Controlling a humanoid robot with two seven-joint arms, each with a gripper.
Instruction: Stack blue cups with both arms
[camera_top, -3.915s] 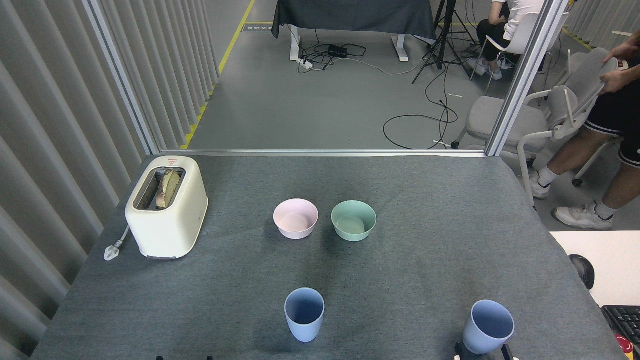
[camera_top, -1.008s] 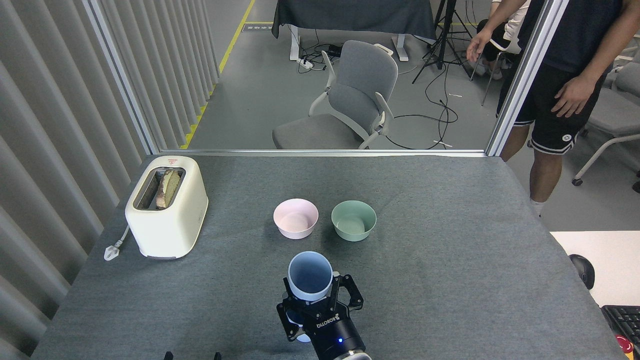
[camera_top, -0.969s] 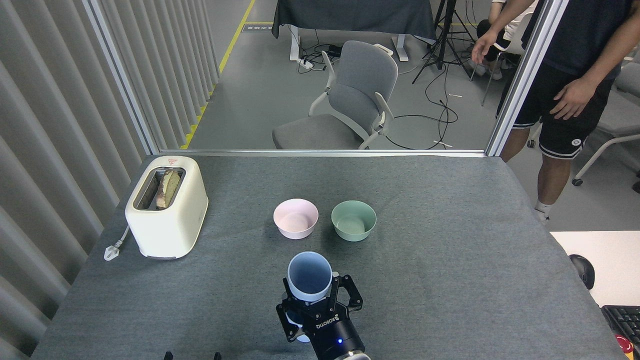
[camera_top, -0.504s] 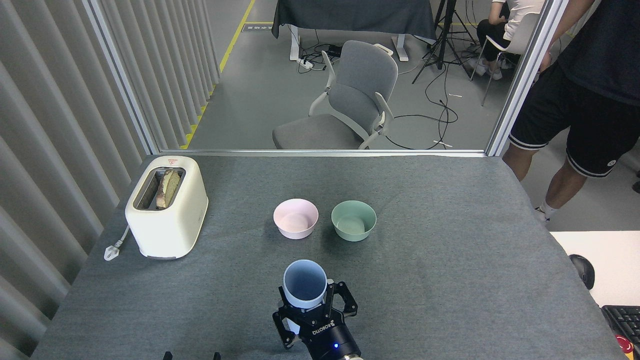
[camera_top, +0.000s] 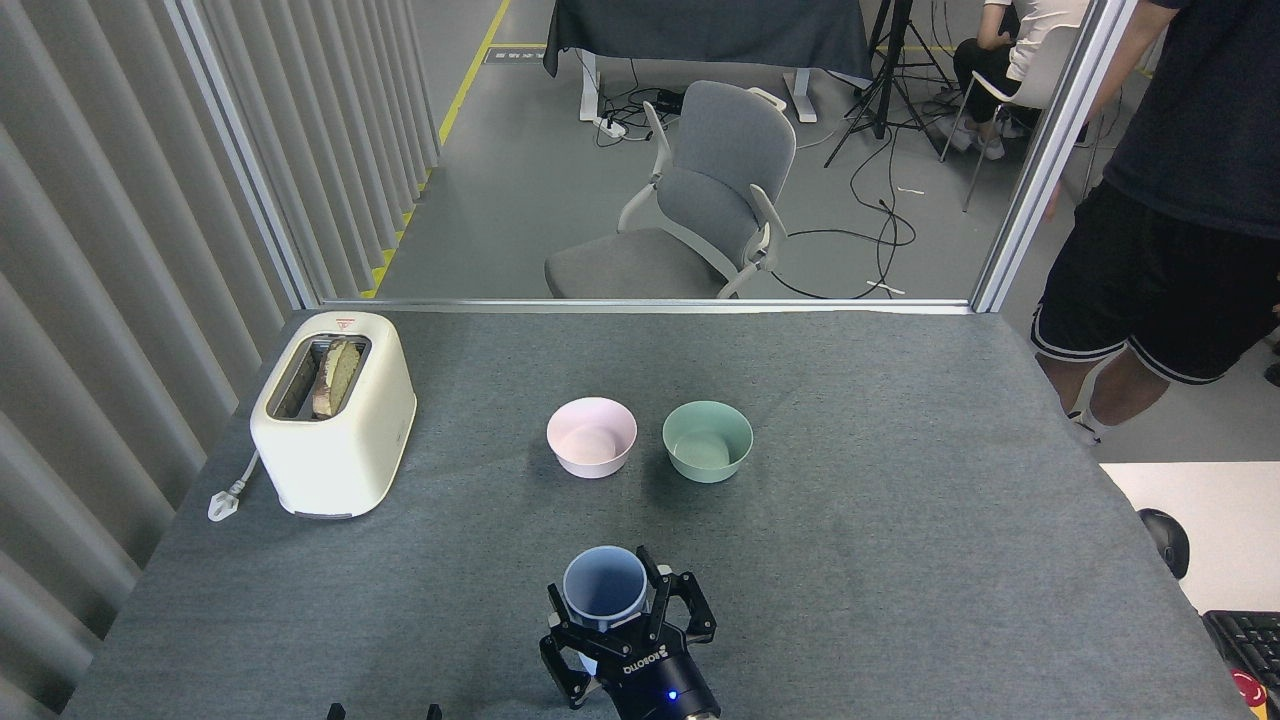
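Observation:
One blue cup (camera_top: 604, 605) stands upright near the table's front edge, mouth up. My right gripper (camera_top: 601, 580) comes in from the bottom centre and is shut on it, one black finger on each side of its wall. Under the linkage a pale sliver of the second blue cup (camera_top: 589, 664) shows, directly below the held one; the rest of it is hidden. Only two small black fingertips (camera_top: 336, 712) of my left gripper (camera_top: 384, 713) poke in at the bottom edge, set apart with nothing between them.
A pink bowl (camera_top: 591, 436) and a mint-green bowl (camera_top: 707, 440) sit side by side behind the cups. A cream toaster (camera_top: 334, 412) with bread stands at the left. A person in black shorts (camera_top: 1160, 290) stands off the table's right side, and a grey chair (camera_top: 700, 200) stands behind it.
My right gripper has lowered the held blue cup towards me, down onto the other cup. The person at the right has stepped closer. The left fingertips have not moved.

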